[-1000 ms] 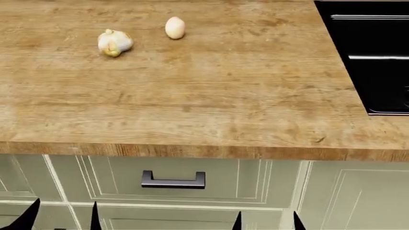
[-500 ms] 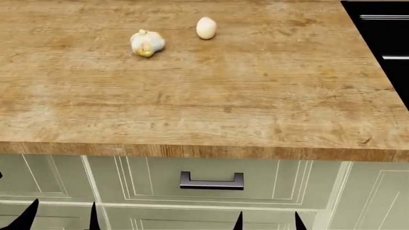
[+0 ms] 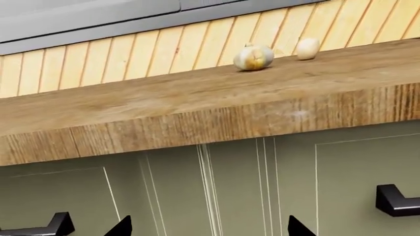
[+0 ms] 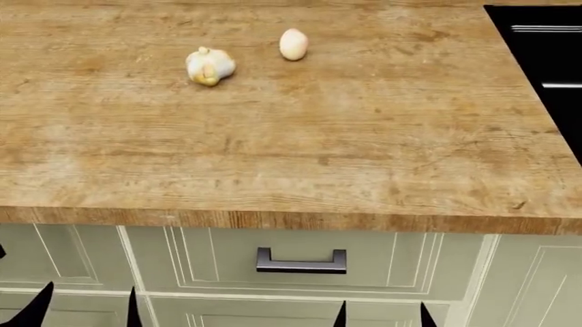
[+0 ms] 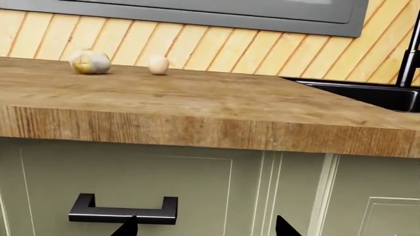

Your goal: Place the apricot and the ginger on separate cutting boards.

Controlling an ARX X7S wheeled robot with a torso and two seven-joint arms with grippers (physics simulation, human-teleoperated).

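Observation:
The apricot [image 4: 293, 44], a smooth cream-pink egg shape, lies far back on the wooden counter [image 4: 300, 150]. The lumpy whitish ginger [image 4: 209, 65] lies just left of it. Both also show in the left wrist view as the ginger [image 3: 253, 57] and apricot [image 3: 306, 48], and in the right wrist view as the ginger [image 5: 90, 62] and apricot [image 5: 158, 65]. My left gripper [image 4: 86, 308] and right gripper [image 4: 382, 315] hang low in front of the cabinet, below the counter edge, both open and empty. No cutting board is in view.
A black sink [image 4: 546, 61] is set into the counter at the right, with a dark faucet [image 5: 410, 54]. Below the counter are pale green cabinet fronts with a drawer handle [image 4: 301, 261]. A slatted wood wall [image 5: 217, 46] stands behind the counter.
The view shifted so the counter, ginger and apricot slid right in the head view, then slightly down. The grippers kept their place at the bottom of the view.

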